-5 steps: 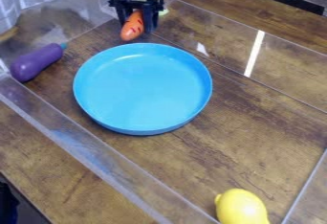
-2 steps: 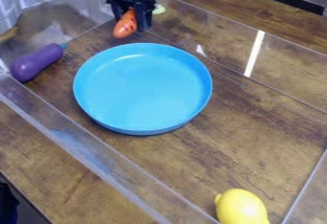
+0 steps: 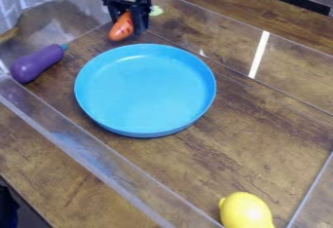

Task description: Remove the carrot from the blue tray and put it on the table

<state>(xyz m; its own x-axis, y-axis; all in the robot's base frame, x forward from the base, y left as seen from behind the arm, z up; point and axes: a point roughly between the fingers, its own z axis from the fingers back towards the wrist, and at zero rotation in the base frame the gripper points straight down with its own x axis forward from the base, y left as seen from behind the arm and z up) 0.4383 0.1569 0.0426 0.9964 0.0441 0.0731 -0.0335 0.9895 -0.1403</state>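
Observation:
The orange carrot (image 3: pixel 121 28) with its green top (image 3: pixel 154 11) hangs in my black gripper (image 3: pixel 125 16), which is shut on it and points straight down. It sits low over the brown wood table (image 3: pixel 247 144), just beyond the far left rim of the blue tray (image 3: pixel 144 89). Nothing lies in the tray. Whether the carrot's tip touches the tabletop I cannot tell.
A purple eggplant (image 3: pixel 37 62) lies on the table left of the tray. A yellow lemon (image 3: pixel 244 211) rests near the front edge at the right. Clear acrylic walls (image 3: pixel 58 139) border the tabletop.
My gripper has carried the carrot a little to the left and slightly lower, away from the tray's far rim. It stays shut on the carrot.

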